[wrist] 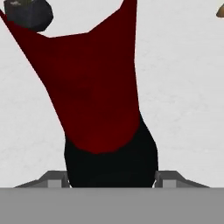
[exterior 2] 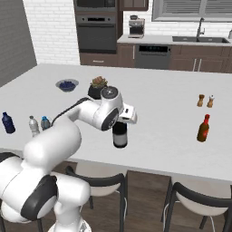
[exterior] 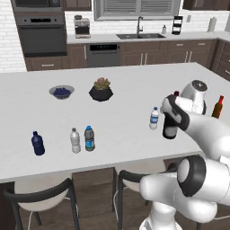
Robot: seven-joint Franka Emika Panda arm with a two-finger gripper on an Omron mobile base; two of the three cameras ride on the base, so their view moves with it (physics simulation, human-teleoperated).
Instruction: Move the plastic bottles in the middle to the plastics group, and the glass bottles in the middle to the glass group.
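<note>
The dark glass bottle (exterior: 169,131) with its small red cap stands near the counter's front edge, right of centre, and my gripper (exterior: 170,116) is shut on its upper body. In the hand view the bottle (wrist: 109,162) sits between my gripper (wrist: 111,179) fingers, both touching its sides. A clear plastic bottle (exterior: 154,118) with a blue label stands just left of it. At the front left stand the blue-capped plastic bottle (exterior: 89,138), a grey-capped clear bottle (exterior: 75,140) and a navy bottle (exterior: 38,143). The slim red-brown bottle (exterior: 218,107) stands to the right.
A potted plant (exterior: 101,90) and a bowl (exterior: 61,92) sit further back on the counter (exterior: 130,81). Salt and pepper shakers (exterior 2: 205,100) stand behind the red-brown bottle (exterior 2: 204,128). Stools are tucked under the front edge.
</note>
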